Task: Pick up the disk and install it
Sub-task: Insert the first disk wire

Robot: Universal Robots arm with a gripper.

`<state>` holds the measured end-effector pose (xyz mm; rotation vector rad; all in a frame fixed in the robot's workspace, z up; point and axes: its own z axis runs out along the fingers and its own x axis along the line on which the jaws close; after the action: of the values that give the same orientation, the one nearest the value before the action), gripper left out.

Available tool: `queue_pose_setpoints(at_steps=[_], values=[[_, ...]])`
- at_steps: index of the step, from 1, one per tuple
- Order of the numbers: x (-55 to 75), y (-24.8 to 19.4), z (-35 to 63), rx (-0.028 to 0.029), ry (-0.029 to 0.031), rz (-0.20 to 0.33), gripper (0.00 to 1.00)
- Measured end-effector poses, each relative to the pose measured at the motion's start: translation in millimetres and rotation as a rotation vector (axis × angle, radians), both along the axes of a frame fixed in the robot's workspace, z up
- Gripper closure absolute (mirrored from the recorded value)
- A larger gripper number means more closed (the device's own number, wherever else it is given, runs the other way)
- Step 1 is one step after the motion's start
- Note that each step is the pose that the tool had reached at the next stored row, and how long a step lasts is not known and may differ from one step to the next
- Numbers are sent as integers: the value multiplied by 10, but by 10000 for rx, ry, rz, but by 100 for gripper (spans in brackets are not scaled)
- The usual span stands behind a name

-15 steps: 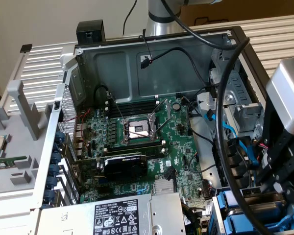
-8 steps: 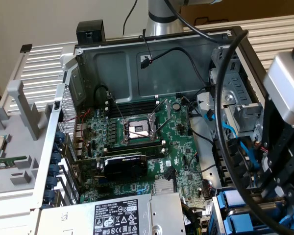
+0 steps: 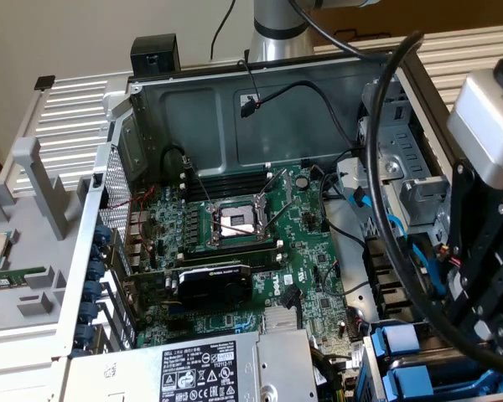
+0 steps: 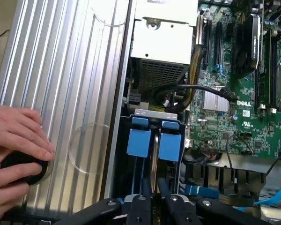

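Observation:
Two blue plastic carriers (image 4: pixel 140 140) (image 4: pixel 171 145) stand edge-on, side by side, in the metal drive bay (image 4: pixel 154 113) at the case's corner. They appear as blue tabs (image 3: pixel 398 339) at the exterior view's lower right. No labelled face shows, so I cannot tell which of them holds the disk. My gripper (image 4: pixel 155 206) hangs just over the carriers with its black fingers (image 4: pixel 140 208) a little apart. Whether they pinch anything is hidden. In the exterior view the gripper's black linkage (image 3: pixel 486 276) stands above the bay.
The case lies open, showing the green motherboard (image 3: pixel 260 251), the empty CPU socket (image 3: pixel 235 222) and a silver power-supply box (image 3: pixel 210 368). A thick black cable (image 3: pixel 386 193) arcs beside the gripper. A person's hand (image 4: pixel 16 140) rests on a black knob (image 4: pixel 23 171) on the ribbed silver panel (image 4: pixel 70 79).

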<state>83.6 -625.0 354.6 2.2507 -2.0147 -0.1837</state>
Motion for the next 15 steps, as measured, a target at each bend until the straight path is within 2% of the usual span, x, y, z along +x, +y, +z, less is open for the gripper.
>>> queue_pose_setpoints(at_steps=[3,5,10,12,15], values=[[0,42,25,-194,6,0,83],[0,71,26,-288,10,0,83],[4,135,25,-414,56,0,83],[12,156,23,-441,73,0,83],[38,165,17,-465,113,-11,83]])
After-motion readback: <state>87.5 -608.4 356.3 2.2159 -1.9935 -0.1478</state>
